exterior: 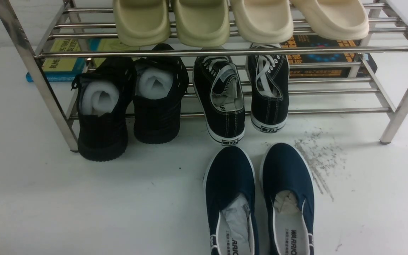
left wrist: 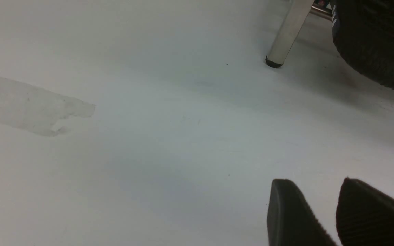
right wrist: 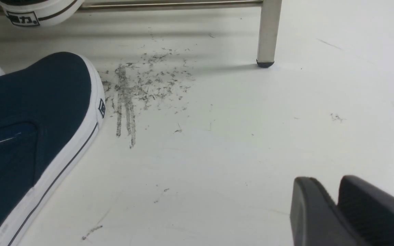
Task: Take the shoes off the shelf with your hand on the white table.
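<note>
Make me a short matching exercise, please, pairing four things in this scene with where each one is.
Things
1. navy slip-ons
2. cream clogs
3. black sneakers with white laces
4. scuff marks

Places
A. on the table, to the right of the shoes in front of the rack
B. on the table, in front of the rack
C. on the rack's upper tier
D. on the rack's lower tier, heels toward the camera

Pairs
1-B; 2-C; 3-D; 4-A
</note>
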